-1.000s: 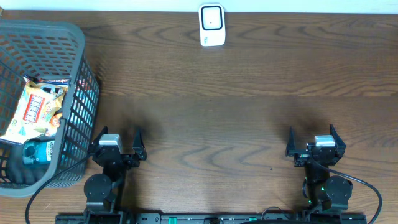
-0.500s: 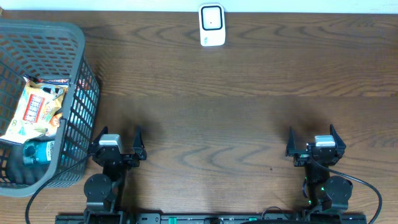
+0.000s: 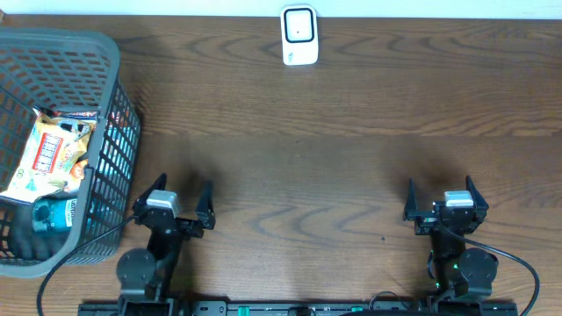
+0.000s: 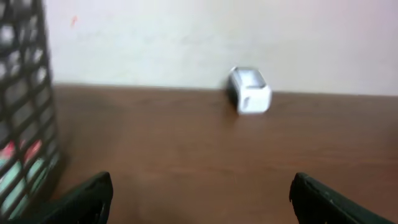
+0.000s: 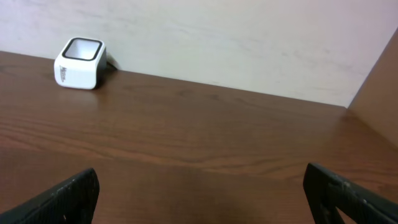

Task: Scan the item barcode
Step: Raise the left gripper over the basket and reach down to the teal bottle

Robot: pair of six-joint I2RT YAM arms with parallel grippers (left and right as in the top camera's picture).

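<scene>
Left tool, open and empty, is just starting to shift from rest while right tool is idling open; packet is lying unpicked in basket at tabletop's left edge, so pickup is only beginning.

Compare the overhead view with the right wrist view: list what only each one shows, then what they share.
Only overhead: the mesh basket at the table's left end, holding a snack packet and a blue container, plus the left gripper, jaws open, beside it.
Only right wrist: the pale wall rising behind the table.
Both: the white scanner at the far edge, the wooden table, and the right gripper, jaws open and holding nothing.
</scene>
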